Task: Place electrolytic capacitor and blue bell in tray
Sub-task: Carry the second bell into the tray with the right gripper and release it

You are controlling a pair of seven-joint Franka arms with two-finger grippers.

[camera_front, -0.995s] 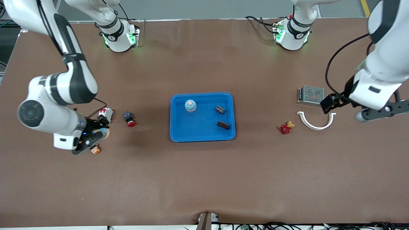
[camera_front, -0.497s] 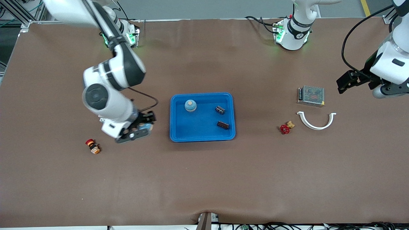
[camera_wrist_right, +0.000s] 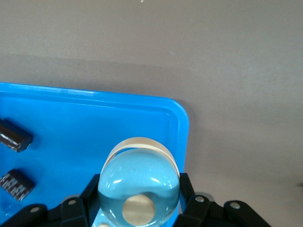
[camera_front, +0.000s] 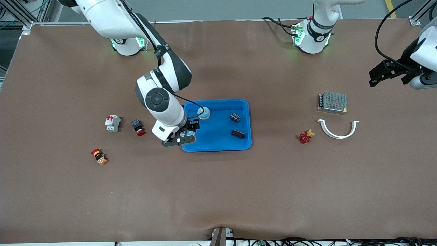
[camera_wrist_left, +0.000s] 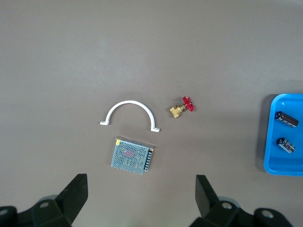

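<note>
The bright-blue tray (camera_front: 218, 138) lies mid-table. In it stand a blue bell (camera_front: 203, 113) and two dark electrolytic capacitors (camera_front: 235, 117) (camera_front: 238, 133). My right gripper (camera_front: 184, 135) is over the tray's corner toward the right arm's end. It is shut on a second blue bell (camera_wrist_right: 139, 182), a light-blue dome with a tan knob. The right wrist view shows the tray (camera_wrist_right: 94, 123) and capacitors (camera_wrist_right: 14, 135) below it. My left gripper (camera_front: 387, 79) is open and empty, high over the left arm's end of the table; its fingers (camera_wrist_left: 75, 194) are spread wide.
A mesh-covered power supply (camera_front: 332, 101), a white arc-shaped clip (camera_front: 338, 130) and a red-handled brass valve (camera_front: 305, 137) lie toward the left arm's end. A white circuit breaker (camera_front: 112, 123), a red push button (camera_front: 138, 127) and an orange-and-red button (camera_front: 99, 156) lie toward the right arm's end.
My right gripper has carried the blue bell from the right arm's end of the table to over the tray's corner. My left arm has pulled back toward its own end and risen.
</note>
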